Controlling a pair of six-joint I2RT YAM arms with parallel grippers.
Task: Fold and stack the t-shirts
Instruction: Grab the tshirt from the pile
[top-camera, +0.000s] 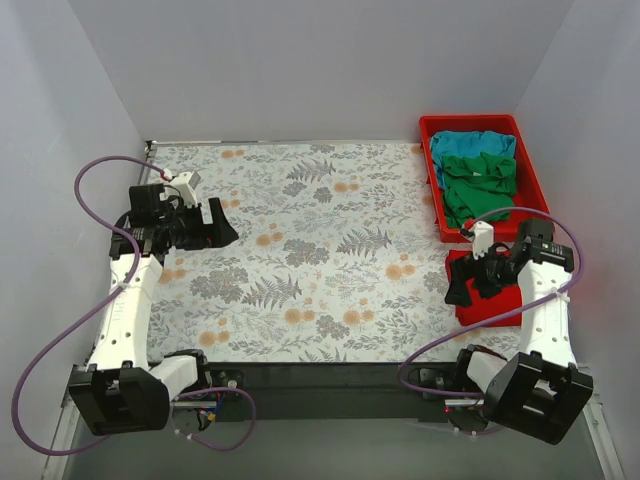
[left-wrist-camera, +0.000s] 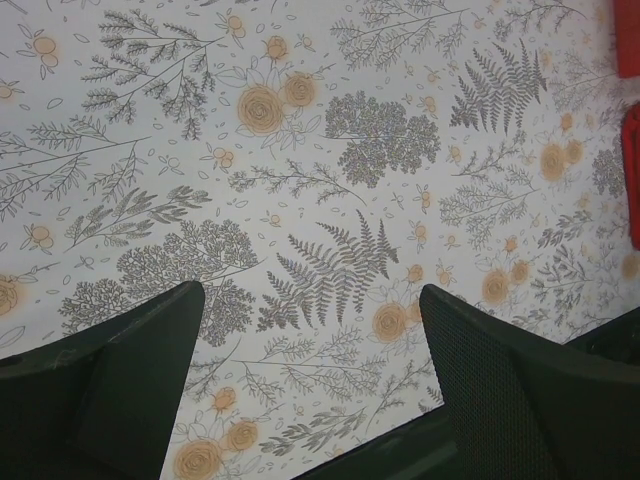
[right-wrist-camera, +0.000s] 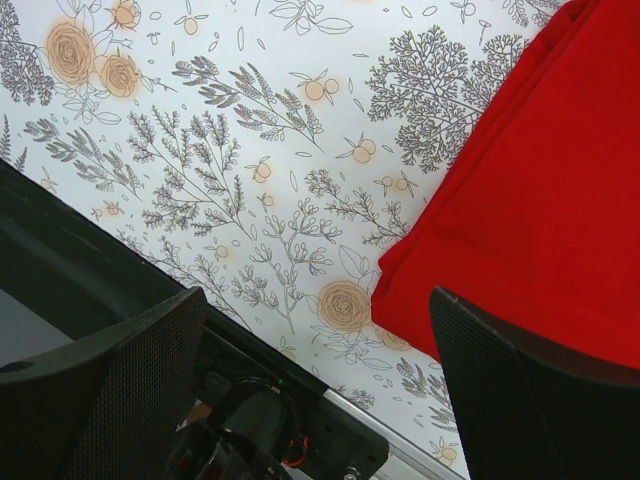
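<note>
The bright green t-shirt lies crumpled in the red tub at the back right, with the teal blue t-shirt bunched behind it. My left gripper hovers over the left side of the table, open and empty; in the left wrist view only the floral tablecloth shows between its fingers. My right gripper is open and empty on the right side, just in front of the tub. In the right wrist view it hangs above the floral tablecloth and the edge of the red cloth.
A flat red piece that looks like folded cloth lies under and beside my right gripper; it also shows in the right wrist view. The floral tablecloth covers the table. The black front rail and grey walls bound the space.
</note>
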